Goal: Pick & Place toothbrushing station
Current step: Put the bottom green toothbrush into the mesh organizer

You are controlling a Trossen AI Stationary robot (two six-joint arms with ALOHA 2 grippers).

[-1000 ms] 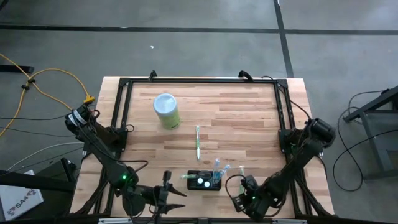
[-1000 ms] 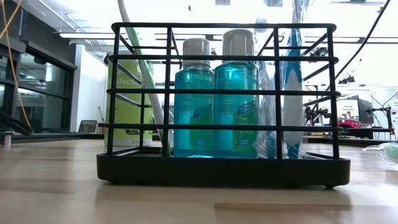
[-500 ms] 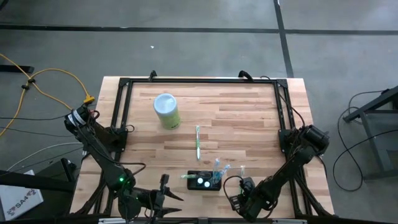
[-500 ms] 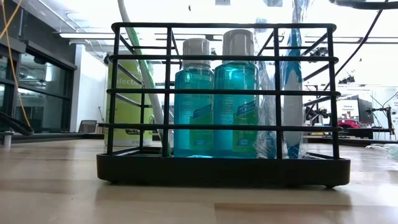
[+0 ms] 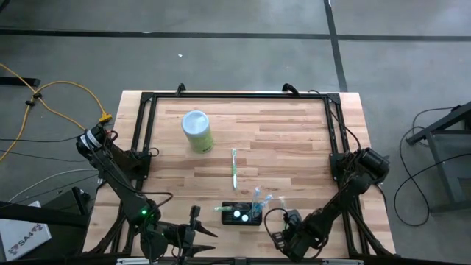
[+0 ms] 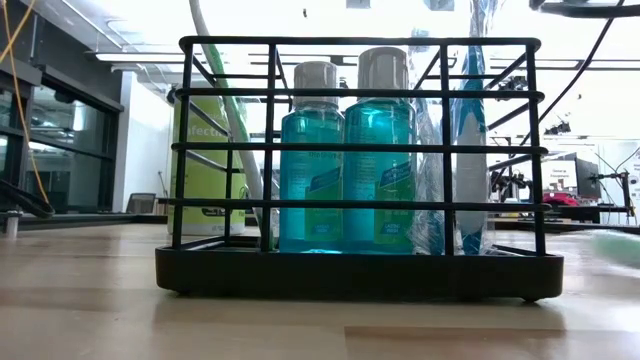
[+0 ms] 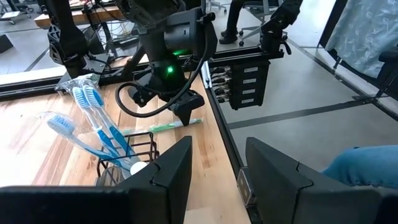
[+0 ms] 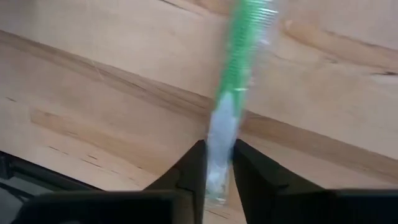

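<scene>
The toothbrushing station (image 5: 241,215) is a black wire holder on a solid base, standing near the table's near edge. It holds two blue bottles (image 6: 345,150) and wrapped blue toothbrushes (image 7: 93,118). My right gripper (image 8: 219,171) is just right of it, shut on a green-and-white wrapped toothbrush (image 8: 239,56), which also shows in the left wrist view (image 7: 163,127). My left gripper (image 7: 217,168) is open and empty at the near edge, left of the station (image 5: 202,223). A second green toothbrush (image 5: 234,168) lies flat on the table's middle. My right gripper pinches the toothbrush's whitish end (image 8: 221,140) between its two fingers (image 8: 198,165). The fingers come from above, slanting down (image 7: 186,115). The toothbrush reaches out past the fingertips toward the table's far side, about level and low over the wood; whether it rests on the table I cannot tell.
A pale green cylinder with a whitish top (image 5: 197,131) stands at the far left of the table. A black frame (image 5: 235,96) runs around the table's edge. Bare wood lies between the cylinder and the station. A person's knee (image 7: 360,168) shows off the table.
My right arm has drawn a little toward the table's near edge and left. The pale toothbrush end at the low view's right edge has shifted and blurred with it. The station has kept still; my left gripper has shifted a little left and toward the near edge.
</scene>
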